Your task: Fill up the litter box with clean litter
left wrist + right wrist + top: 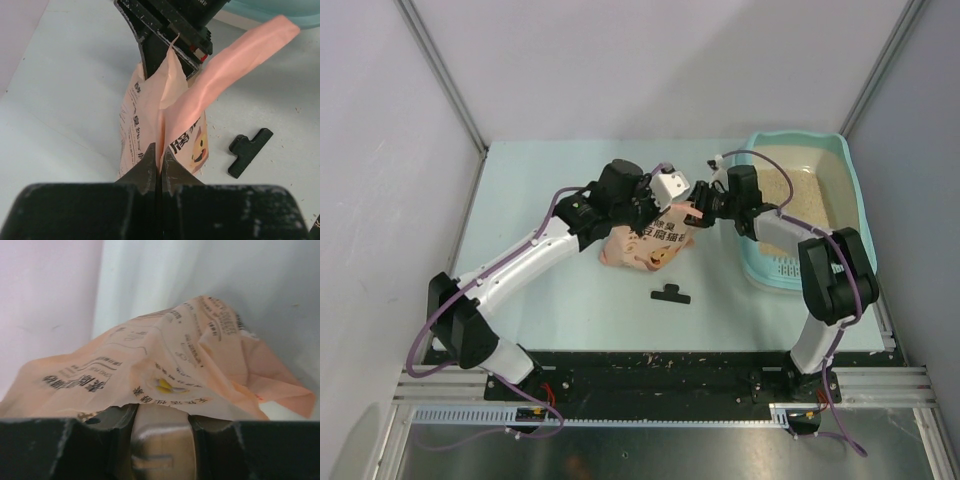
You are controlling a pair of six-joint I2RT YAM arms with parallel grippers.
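Litter box [798, 139], one, holds clean litter [802, 190]; left pincer [159, 155] and, seemingly, right pincer [160, 412] both clamp one bag [645, 250].

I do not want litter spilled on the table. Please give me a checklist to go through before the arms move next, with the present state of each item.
1. Left claw shut on the bag edge: ok.
2. Right claw grips the bag: cannot tell; the bag drapes over its fingers.
3. Bag above the litter box: not ok; it is over the table, left of the box.
4. Black clip off the bag: ok; it lies on the table, apart from the bag.
5. Litter box upright, with some clean litter inside: ok.
6. Bag mouth open: cannot tell.
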